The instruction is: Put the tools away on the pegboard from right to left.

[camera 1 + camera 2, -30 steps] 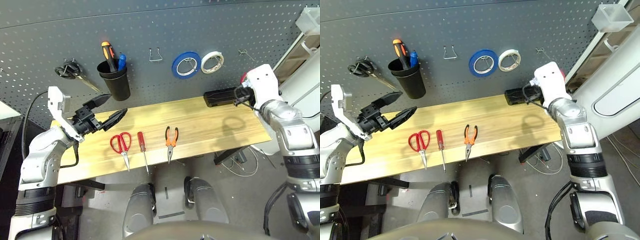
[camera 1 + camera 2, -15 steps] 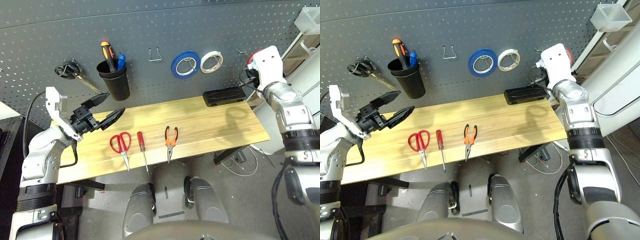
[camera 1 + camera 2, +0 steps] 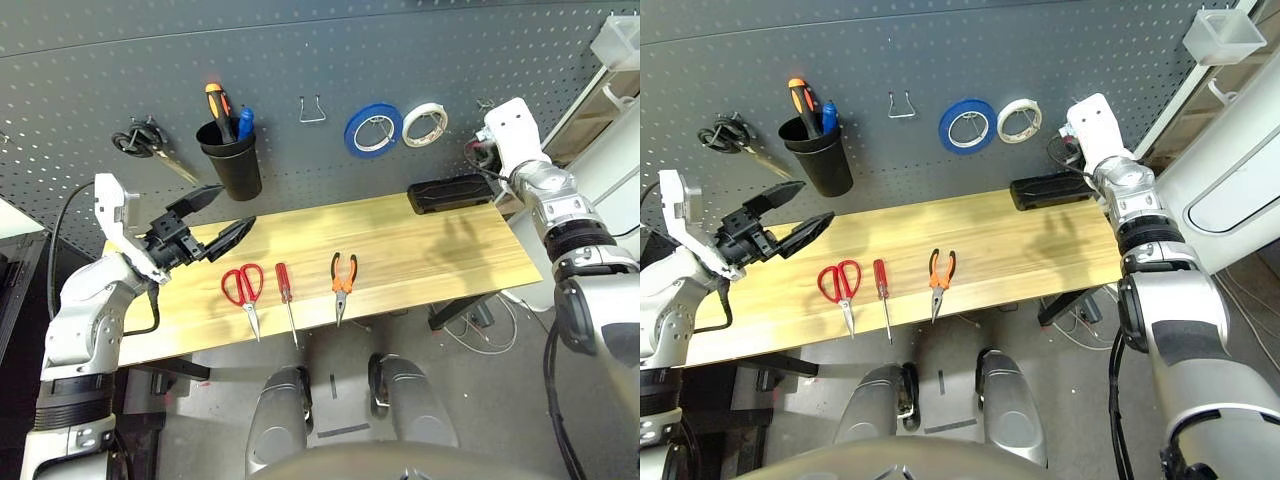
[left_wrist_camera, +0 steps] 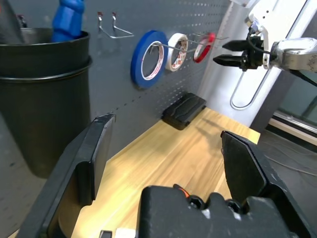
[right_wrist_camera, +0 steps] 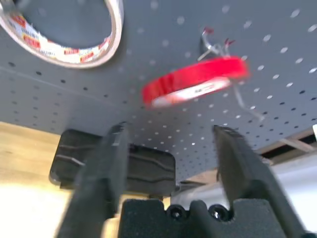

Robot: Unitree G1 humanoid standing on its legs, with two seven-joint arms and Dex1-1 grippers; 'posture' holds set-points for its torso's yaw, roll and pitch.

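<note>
With the red tape ring [image 5: 195, 82] hung on its hook at the pegboard's [image 3: 300, 50] upper right, your right pincer [image 5: 171, 153] stands open, empty. Left pincer [image 3: 212, 220] wide, empty. Next item: pliers [image 3: 342, 280], centre tabletop [image 3: 430, 250]; reach down, grip the handles.

even, fairly bright light falls from above; the wooden tabletop [image 3: 400, 250] shows a pale sheen and a soft arm shadow near its right end. the head views bow straight lines toward their edges. in the right wrist view the red tape ring [image 5: 195, 82] is smeared with blur, and the near fingers [image 5: 106, 163] are soft
</note>
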